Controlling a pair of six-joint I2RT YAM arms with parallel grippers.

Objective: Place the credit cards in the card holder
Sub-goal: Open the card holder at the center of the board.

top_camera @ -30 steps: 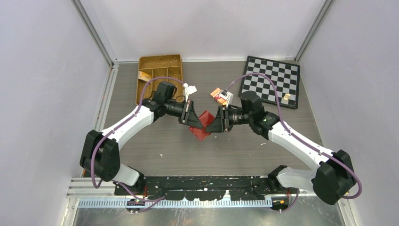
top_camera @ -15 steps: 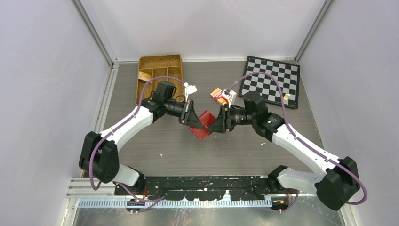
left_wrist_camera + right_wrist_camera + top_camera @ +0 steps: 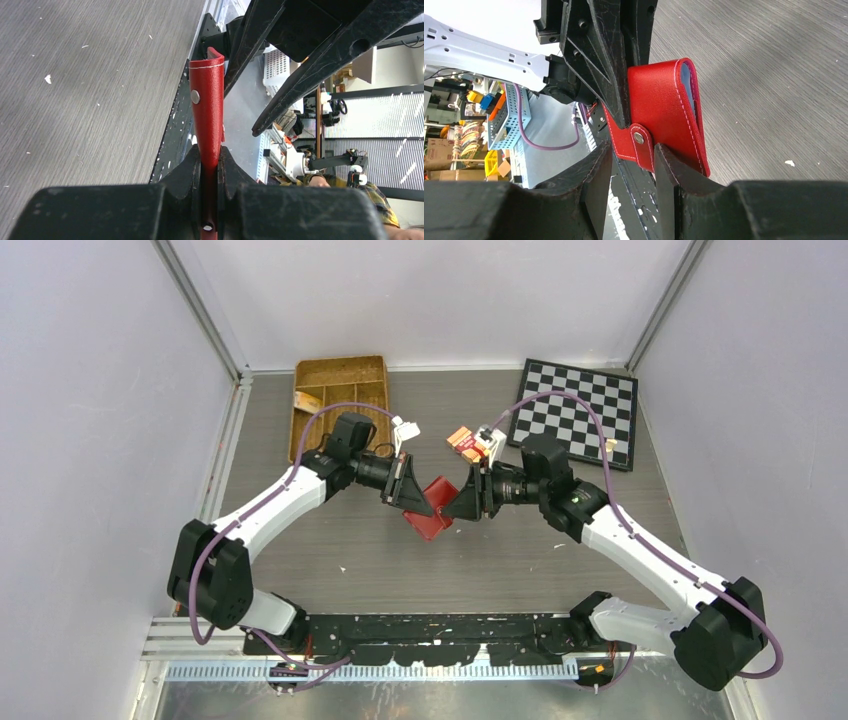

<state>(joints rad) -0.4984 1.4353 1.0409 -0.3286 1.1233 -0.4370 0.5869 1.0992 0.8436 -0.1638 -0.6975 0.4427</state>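
Red holder (image 3: pixel 432 508) hangs between both arms, above the surface (image 3: pixel 480 560)
Left gripper (image 3: pixel 210 155) is clamped on one edge, the holder's length running straight away from it; right gripper (image 3: pixel 631 150) straddles the snap tab (image 3: pixel 643 145), grip uncertain

We're in a robotics lab: pale lilac panel walls (image 3: pixel 90 390) on aluminium framing rails (image 3: pixel 200 308) box in the grey wood-grain table (image 3: pixel 400 560), and past its near edge we glimpse a blue perforated bin (image 3: pixel 506 116) and brown cardboard boxes (image 3: pixel 439 149).
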